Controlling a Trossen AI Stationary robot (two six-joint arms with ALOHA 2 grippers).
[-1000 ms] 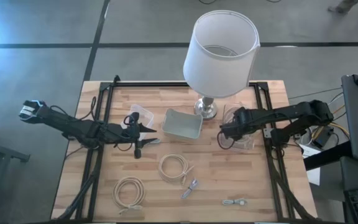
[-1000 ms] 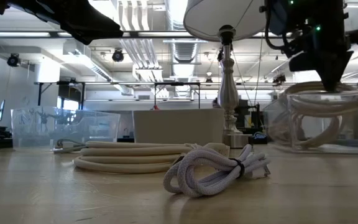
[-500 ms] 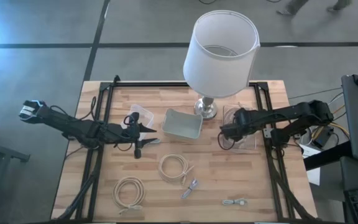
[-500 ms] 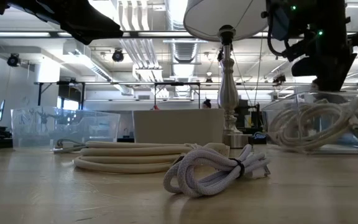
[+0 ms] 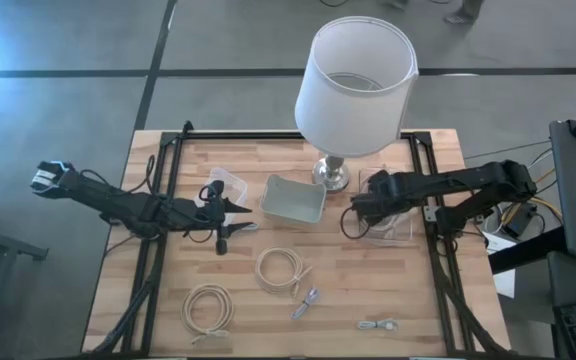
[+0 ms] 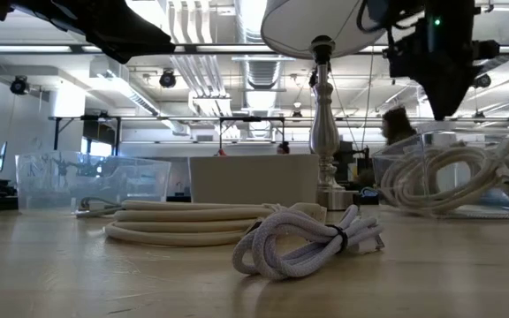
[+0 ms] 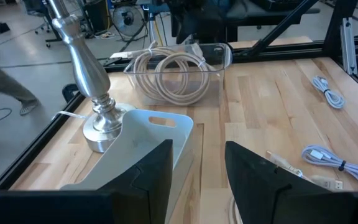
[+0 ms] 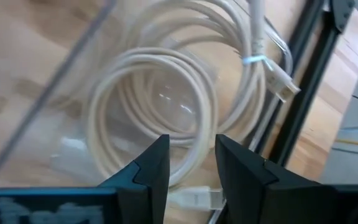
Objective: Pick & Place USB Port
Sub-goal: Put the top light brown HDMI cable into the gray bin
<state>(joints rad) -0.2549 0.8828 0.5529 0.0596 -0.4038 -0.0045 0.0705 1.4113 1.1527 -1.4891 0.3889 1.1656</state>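
Right pincer point(image 5: 356, 209): fingers apart, holding nothing, raised at the left edge of the clear bin point(image 5: 388, 208).
USB cable point(image 8: 166, 118): coiled inside the clear bin, right side of the tabletop point(image 5: 368, 290), just right of the lamp base point(image 5: 330, 175).
Left pincer point(image 5: 230, 213): fingers apart, empty, left of centre, beside the grey tray point(image 5: 293, 199).
Remaining cables: cream coil point(image 5: 280, 268) at centre; second coil point(image 5: 209, 307) near left; two small white bundles point(image 5: 306, 300) point(image 5: 378, 324) near right.
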